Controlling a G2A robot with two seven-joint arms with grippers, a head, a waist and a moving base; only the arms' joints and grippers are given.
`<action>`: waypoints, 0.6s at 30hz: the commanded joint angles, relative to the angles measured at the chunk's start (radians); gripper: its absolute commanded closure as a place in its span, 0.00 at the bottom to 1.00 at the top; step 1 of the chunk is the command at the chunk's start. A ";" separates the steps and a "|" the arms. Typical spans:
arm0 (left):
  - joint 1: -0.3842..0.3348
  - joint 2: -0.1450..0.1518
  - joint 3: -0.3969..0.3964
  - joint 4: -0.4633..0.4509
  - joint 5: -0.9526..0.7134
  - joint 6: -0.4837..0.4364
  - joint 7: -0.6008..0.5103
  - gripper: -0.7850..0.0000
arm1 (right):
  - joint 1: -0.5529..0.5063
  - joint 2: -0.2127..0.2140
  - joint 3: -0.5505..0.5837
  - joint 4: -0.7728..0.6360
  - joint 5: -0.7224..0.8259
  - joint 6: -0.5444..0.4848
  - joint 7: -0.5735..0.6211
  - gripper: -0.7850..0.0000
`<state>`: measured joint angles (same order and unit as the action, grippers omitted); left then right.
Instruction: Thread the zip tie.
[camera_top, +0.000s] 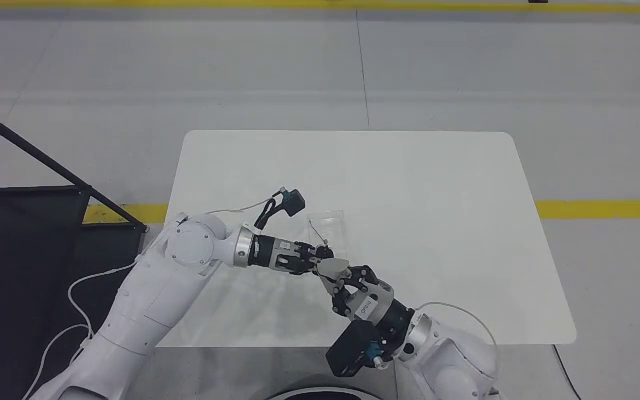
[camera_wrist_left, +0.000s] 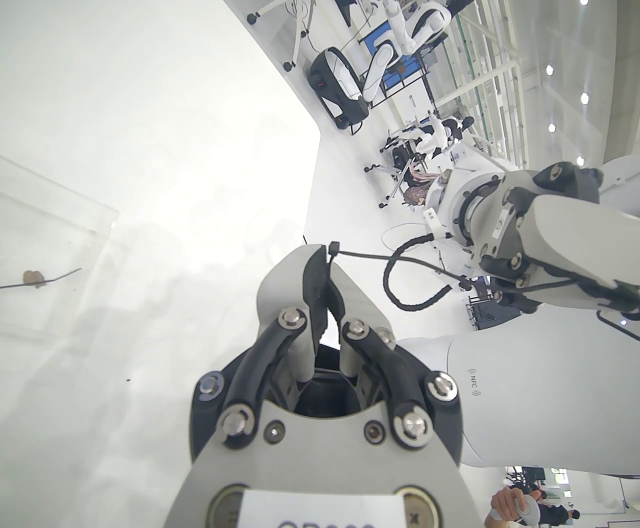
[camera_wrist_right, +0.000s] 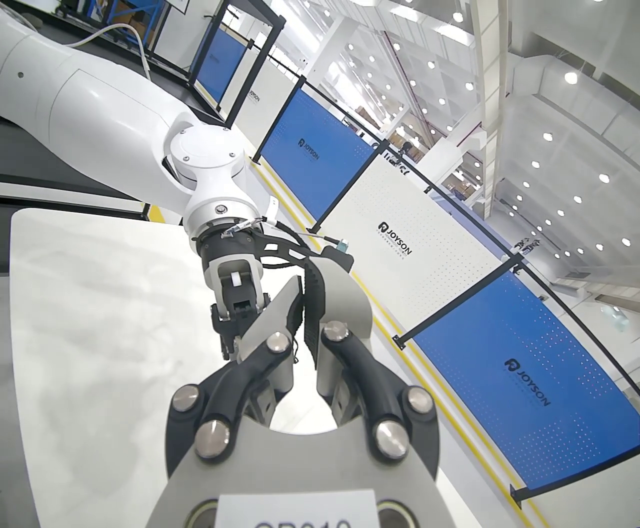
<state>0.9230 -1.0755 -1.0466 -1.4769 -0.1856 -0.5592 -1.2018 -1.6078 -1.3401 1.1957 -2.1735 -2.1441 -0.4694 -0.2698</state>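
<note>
Left hand (camera_wrist_left: 325, 265) is clenched on the head end of a thin black zip tie (camera_wrist_left: 380, 257), with the tie's small square head poking out just past the fingertips. From there the strap runs through the air in a gentle curve to the right hand (camera_wrist_left: 492, 292), which is closed on the tail end, so the tie is stretched between the two hands and lifted clear of the surface below. Seen from above, the hands meet fingertip to fingertip over the near part of a white bench (camera_top: 450, 200), a little left of its middle. The left arm comes in from the left and the right arm rises from the near right edge. In the right wrist view, the right hand's two fingers sit almost together, with the left hand directly beyond them and pointing back toward them. A clear plastic bag (camera_top: 330, 222) lies flat on the bench just beyond the hands, on their far side. Inside it is a thin dark strip (camera_wrist_left: 62, 275), with a small brownish speck beside it; what the speck is cannot be made out. Neither hand touches the bag.
</note>
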 joint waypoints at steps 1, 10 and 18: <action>0.004 0.002 -0.001 -0.007 0.004 -0.001 -0.001 1.00 | 0.000 0.003 0.001 -0.001 0.000 -0.002 0.001 1.00; 0.008 0.008 0.000 -0.019 0.008 -0.004 -0.001 1.00 | 0.003 0.015 -0.001 -0.005 -0.005 -0.014 0.016 1.00; 0.012 0.013 -0.004 -0.023 0.007 -0.011 0.005 1.00 | 0.002 0.028 0.000 -0.011 -0.015 -0.029 0.012 1.00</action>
<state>0.9345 -1.0630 -1.0501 -1.4983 -0.1788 -0.5690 -1.1964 -1.6056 -1.3137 1.1972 -2.1839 -2.1572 -0.4966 -0.2583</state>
